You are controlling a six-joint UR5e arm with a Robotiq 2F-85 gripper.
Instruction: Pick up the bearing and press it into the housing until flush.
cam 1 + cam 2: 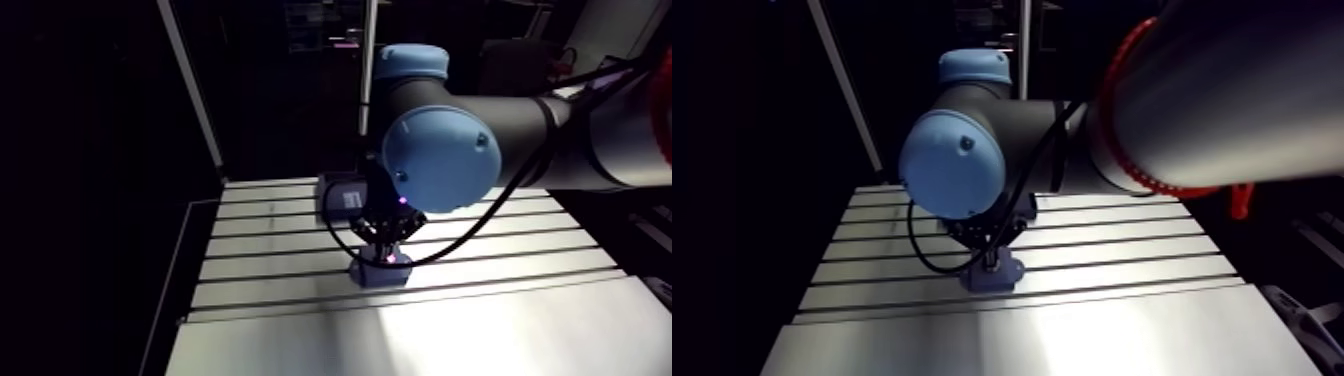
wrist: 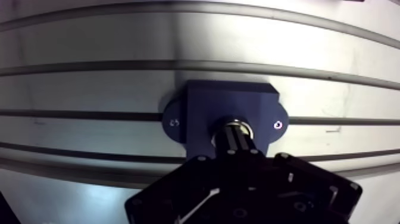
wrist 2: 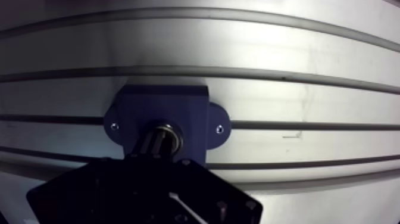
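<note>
Nearest to the wrist camera, the gripper (image 2: 235, 130) is filling the view with its black body. Its two fingers (image 2: 230, 140) are standing closed together, with only a thin bright line showing between them and nothing visibly clamped between the pads. Their tips are resting on the bearing (image 2: 240, 123), whose silver rim is showing just ahead of them, inside the round bore at the middle of the housing (image 2: 229, 98). The housing, a dark blue block with one small ear on each side, is lying flat on the table (image 2: 89, 89), across one of its slots. In the arm view it is sitting about midway between left and right, on the nearer slots, just beyond the smooth near plate. The bearing is lying directly under the tool, and its axis is standing upright, in line with the fingers, so I am judging that the coming move is asking for a straight push down, with no side shift. The arm is reaching in from the right and its wrist (image 1: 440, 160) is hanging over the housing, pointing the gripper straight down. Whether the bearing is already sitting flush, I cannot tell, because the fingertips are hiding most of it.
</note>
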